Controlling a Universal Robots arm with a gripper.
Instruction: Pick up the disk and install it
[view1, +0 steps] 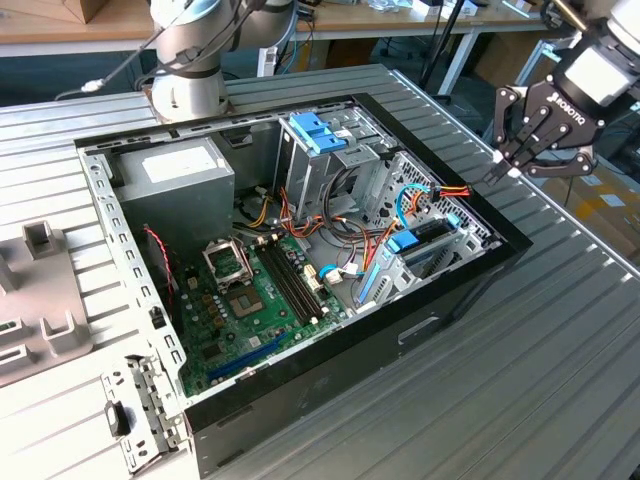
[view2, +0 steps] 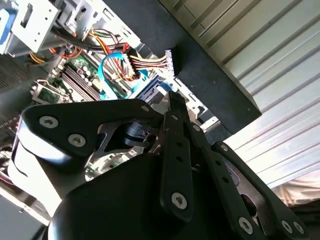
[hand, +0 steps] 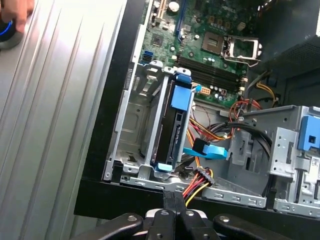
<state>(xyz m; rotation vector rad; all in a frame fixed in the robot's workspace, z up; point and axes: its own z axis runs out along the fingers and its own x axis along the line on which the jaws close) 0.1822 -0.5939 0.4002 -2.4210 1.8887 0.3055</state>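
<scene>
The disk (view1: 428, 247) is sitting on edge inside the open computer case (view1: 470, 290), down in the metal bay at the corner of the case nearest the claw (view1: 512, 165), going by the exterior view. I can see its blue end tab poking up next to a bundle of red, yellow and orange wires (view1: 440, 192). The claw hangs above the ribbed table (view1: 560, 330), just outside that corner of the case and not touching anything; its fingers look pulled together with nothing between them. The green motherboard (view1: 255, 300) fills the case floor further from the claw, and the grey power supply (view1: 180, 180) is at the far end.

In the second wrist view I'm looking past the black claw (view2: 172, 100), fingers pressed together and empty, toward the wires (view2: 145, 64) and a blue cable (view2: 107, 75) inside the case.

In the first wrist view the disk (hand: 175, 127) stands in its bay (hand: 132, 125), dark body in a light-blue frame, hard against the case wall. The closed claw (hand: 174, 197) sits just outside that wall, in line with the disk's near end.
</scene>
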